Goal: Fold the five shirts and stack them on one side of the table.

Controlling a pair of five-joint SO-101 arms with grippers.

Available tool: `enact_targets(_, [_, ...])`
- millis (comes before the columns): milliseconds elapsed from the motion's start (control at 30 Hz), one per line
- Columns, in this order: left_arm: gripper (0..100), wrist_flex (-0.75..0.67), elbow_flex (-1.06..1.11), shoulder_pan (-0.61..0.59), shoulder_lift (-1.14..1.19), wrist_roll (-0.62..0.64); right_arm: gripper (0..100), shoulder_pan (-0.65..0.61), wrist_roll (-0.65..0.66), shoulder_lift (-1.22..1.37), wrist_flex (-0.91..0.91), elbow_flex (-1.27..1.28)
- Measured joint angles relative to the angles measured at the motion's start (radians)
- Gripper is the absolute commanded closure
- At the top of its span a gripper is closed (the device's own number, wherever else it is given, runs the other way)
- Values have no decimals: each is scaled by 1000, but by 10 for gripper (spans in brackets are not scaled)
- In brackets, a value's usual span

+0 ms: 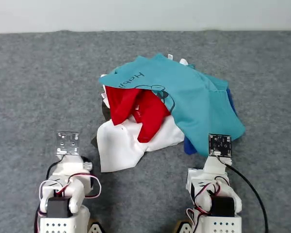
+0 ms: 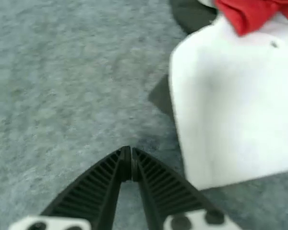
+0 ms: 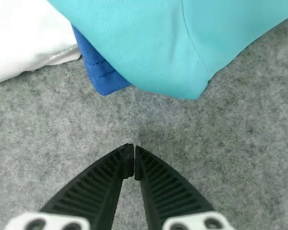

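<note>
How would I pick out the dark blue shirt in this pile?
On the grey table, find the big teal shirt topping the heap. The dark blue shirt peeks out from under its front edge, beside the white shirt. It is the only deep blue cloth, almost wholly buried.

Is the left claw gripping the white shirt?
No, the left claw is shut on nothing above the grey table, with the white shirt lying off to its side.

Unfolded, heaped at centre of table (image 1: 34, 77): teal shirt (image 1: 194, 97) topmost; red shirt (image 1: 141, 110), white shirt (image 1: 120, 144), blue shirt (image 1: 189, 146), dark shirt (image 2: 189, 14) partly beneath.
</note>
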Motion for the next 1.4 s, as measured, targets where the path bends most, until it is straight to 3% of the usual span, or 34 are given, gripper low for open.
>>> enact_targets(167, [985, 0, 0, 51, 0, 0, 990, 0, 0, 0, 0, 0])
enact_targets(567, [984, -25, 0, 46, 0, -5, 990, 0, 0, 0, 0, 0])
enact_targets(633, [984, -52, -20, 43, 0, -84, 990, 0, 0, 0, 0, 0])
enact_targets(800, [968, -120, -117, 31, 0, -453, 990, 0, 0, 0, 0, 0])
enact_targets(967, [919, -135, -252, 35, 0, -523, 990, 0, 0, 0, 0, 0])
enact_targets(1233, [914, -130, -609, 137, 437, -531, 990, 0, 0, 0, 0, 0])
enact_targets(1400, [774, 11, -953, 219, 893, -531, 990, 0, 0, 0, 0, 0])
